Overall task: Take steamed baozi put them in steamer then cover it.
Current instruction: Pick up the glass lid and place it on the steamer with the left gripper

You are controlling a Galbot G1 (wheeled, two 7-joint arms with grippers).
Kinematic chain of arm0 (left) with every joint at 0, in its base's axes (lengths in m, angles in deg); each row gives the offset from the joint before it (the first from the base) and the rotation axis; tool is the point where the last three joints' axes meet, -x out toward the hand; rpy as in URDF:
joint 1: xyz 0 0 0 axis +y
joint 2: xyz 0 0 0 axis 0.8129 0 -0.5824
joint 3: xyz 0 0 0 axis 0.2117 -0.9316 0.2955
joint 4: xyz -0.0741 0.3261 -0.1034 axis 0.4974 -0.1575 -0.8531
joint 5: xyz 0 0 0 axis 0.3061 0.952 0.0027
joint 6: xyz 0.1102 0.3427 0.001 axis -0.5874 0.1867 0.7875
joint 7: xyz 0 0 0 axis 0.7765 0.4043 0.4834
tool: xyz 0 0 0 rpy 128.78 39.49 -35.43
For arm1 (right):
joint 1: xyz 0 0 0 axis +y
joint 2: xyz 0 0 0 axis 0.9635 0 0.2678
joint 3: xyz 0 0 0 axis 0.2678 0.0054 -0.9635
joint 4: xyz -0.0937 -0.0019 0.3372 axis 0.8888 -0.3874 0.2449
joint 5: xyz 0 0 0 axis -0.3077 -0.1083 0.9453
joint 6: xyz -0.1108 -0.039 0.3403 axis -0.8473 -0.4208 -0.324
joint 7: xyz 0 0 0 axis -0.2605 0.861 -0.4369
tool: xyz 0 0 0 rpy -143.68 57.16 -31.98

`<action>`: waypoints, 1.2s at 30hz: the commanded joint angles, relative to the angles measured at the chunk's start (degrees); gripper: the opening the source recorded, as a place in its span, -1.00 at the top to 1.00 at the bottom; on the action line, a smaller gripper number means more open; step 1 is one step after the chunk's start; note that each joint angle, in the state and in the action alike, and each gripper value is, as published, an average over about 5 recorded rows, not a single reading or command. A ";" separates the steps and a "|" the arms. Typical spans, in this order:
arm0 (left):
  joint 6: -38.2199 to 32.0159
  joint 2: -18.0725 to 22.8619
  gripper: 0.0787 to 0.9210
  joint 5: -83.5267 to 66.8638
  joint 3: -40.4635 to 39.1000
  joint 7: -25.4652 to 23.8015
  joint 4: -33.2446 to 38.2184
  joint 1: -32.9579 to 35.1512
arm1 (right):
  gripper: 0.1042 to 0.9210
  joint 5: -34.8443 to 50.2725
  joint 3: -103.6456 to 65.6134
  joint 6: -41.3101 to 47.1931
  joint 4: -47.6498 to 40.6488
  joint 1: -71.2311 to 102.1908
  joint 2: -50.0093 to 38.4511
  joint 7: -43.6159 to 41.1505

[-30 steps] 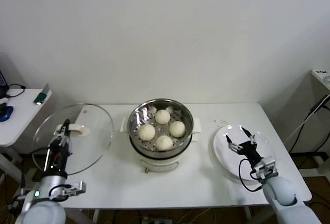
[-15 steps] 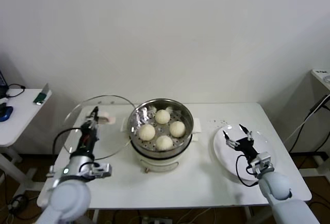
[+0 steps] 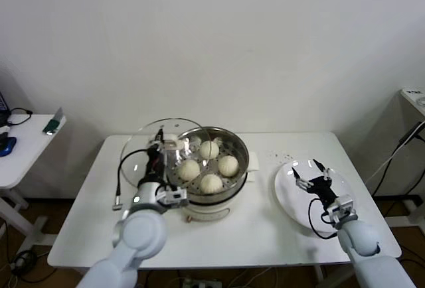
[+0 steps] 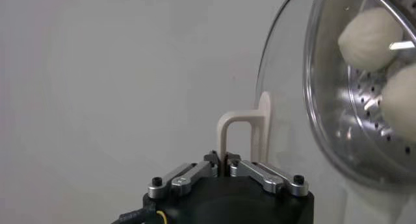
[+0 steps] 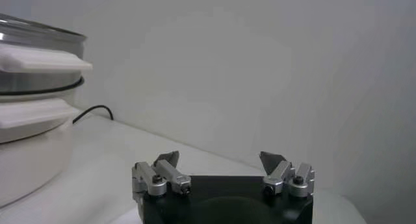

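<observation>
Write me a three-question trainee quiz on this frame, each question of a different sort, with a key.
1. True or false: the cover already sits flat on the steamer.
2. How many steamed baozi lie in the steamer? A) two B) three C) four
3. Fill in: the right gripper hovers, jaws open, over the white ____.

Key
1. False. The left gripper is shut on the cover's handle and holds it tilted at the steamer's left edge, which it overlaps.
2. C, four on the perforated tray.
3. plate, which has no bun on it.
</observation>
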 commanded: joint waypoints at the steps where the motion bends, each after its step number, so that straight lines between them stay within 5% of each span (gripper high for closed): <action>1: 3.67 11.55 0.85 6.05 -8.67 -3.64 -5.97 -6.17 | -0.76 -0.37 -0.51 -0.20 -0.28 0.20 -0.10 -0.22; 14: 2.51 18.58 0.85 12.91 -12.45 -4.35 -11.50 -7.35 | -0.76 -0.63 -1.56 -0.87 -1.22 0.56 -0.10 -0.62; 36: -0.70 16.17 0.85 16.71 -8.84 -4.62 -16.57 -6.52 | -0.76 -1.33 -1.66 -1.61 -2.32 0.38 0.09 -1.46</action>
